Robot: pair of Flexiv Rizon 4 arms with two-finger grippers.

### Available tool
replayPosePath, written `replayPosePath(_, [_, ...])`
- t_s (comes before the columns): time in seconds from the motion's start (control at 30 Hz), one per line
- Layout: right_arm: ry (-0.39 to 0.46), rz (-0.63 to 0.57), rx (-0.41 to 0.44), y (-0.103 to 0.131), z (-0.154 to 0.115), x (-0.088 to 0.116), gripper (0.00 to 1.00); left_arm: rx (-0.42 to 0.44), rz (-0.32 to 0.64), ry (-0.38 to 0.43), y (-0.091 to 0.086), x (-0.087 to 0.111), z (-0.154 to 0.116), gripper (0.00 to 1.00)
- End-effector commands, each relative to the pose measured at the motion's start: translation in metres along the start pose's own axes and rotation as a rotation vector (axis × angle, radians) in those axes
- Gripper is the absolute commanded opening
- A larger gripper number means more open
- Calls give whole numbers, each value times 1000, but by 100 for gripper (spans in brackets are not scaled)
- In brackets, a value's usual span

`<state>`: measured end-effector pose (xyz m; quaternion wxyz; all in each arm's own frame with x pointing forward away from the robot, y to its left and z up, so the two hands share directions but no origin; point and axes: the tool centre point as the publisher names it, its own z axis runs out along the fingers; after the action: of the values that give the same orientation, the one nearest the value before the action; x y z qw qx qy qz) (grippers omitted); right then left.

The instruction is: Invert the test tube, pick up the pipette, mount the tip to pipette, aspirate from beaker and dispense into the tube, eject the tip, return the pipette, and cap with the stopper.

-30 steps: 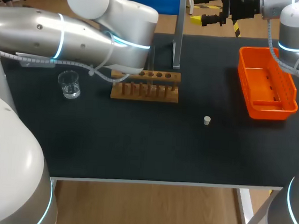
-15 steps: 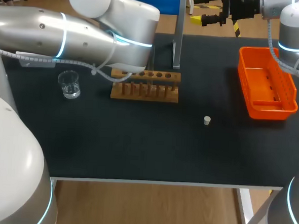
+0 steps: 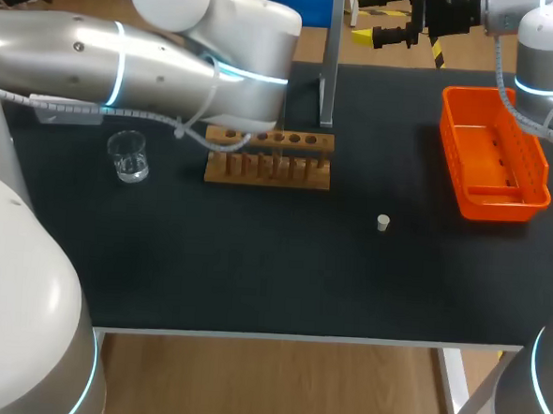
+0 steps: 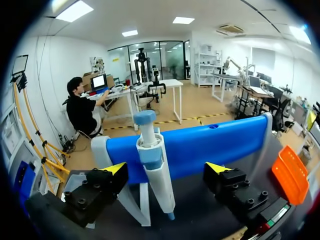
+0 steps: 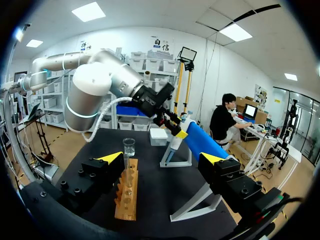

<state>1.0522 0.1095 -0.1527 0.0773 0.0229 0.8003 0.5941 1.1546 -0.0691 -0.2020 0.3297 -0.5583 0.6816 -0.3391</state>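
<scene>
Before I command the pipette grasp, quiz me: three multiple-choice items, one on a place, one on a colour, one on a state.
1. The left hand at the pipette is: A shut on it; B open; C out of view.
2. The tray is: A orange; B green; C white.
3. The stopper lies: A in the tray; B on the bare table; C in the left hand.
Answers: 1 B, its fingers stand clear of the pipette; 2 A, orange walls; 3 B, alone on the table.
</scene>
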Motion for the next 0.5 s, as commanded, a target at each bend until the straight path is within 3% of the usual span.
replayPosePath(0.03, [3, 0, 4, 1, -1, 0, 100, 0, 9, 16, 3, -6, -26, 100])
replayPosePath(0.2, [3, 0, 4, 1, -1, 0, 100, 59, 58, 129, 3, -11, -50, 100])
replayPosePath(0.5, [3, 0, 4, 1, -1, 0, 100, 184, 232, 441, 7, -11, -97, 100])
